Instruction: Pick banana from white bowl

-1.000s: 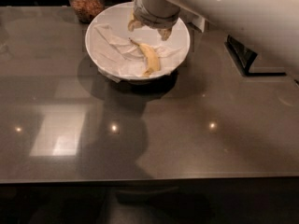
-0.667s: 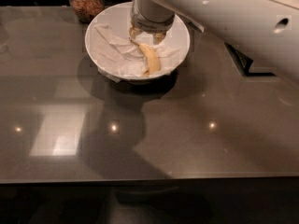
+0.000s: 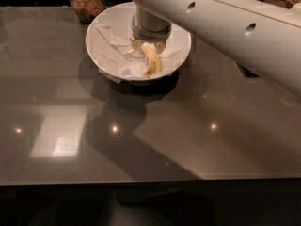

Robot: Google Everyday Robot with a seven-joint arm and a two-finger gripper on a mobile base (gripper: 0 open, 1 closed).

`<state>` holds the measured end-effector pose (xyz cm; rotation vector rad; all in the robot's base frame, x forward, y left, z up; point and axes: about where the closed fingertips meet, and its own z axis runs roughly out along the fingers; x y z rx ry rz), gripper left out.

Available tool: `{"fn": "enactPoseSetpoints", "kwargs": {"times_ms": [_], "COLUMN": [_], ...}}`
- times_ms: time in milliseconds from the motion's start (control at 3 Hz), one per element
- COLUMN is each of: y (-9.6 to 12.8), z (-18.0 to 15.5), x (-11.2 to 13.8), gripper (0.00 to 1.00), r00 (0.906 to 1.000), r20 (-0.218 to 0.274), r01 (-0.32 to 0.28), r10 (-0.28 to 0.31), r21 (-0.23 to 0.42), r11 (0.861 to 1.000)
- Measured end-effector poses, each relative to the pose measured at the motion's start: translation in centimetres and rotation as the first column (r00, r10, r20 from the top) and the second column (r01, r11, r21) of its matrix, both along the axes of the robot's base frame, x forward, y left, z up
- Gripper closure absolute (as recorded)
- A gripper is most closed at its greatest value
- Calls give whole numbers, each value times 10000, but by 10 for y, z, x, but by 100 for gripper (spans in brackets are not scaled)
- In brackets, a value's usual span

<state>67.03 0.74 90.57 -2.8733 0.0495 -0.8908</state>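
The white bowl (image 3: 106,25) stands at the back middle of the dark table, lined with crumpled white paper. The banana (image 3: 152,62) lies in the bowl's right half, pale yellow, pointing toward the front rim. My gripper (image 3: 147,45) hangs down into the bowl from the thick white arm and sits right over the banana's far end, hiding that end. The arm runs in from the upper right and covers the bowl's back rim.
A glass jar of brown grains (image 3: 86,2) stands just behind the bowl on the left. A dark object (image 3: 246,72) lies at the right, partly under the arm. The glossy dark table (image 3: 141,140) reaches to the front edge.
The arm has swung further over the bowl and the gripper has lowered onto the banana's far end. The banana and bowl have not moved.
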Motion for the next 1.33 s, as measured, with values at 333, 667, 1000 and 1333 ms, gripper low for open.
{"fn": "enactPoseSetpoints", "kwargs": {"times_ms": [333,667,1000,1333], "y": [-5,-9,-12,-12], "z": [-15,-27,-36,-43], "x": [7,13,17,20], "gripper": [49,49,49,49], "r00": [9997,9990,9981,9973], "r20": [-241,-439,-597,-728], "r01": [28,67,75,46], "r10": [-36,-93,-119,-109], "r21": [-350,-591,-741,-857], "r11": [9994,9982,9972,9963]}}
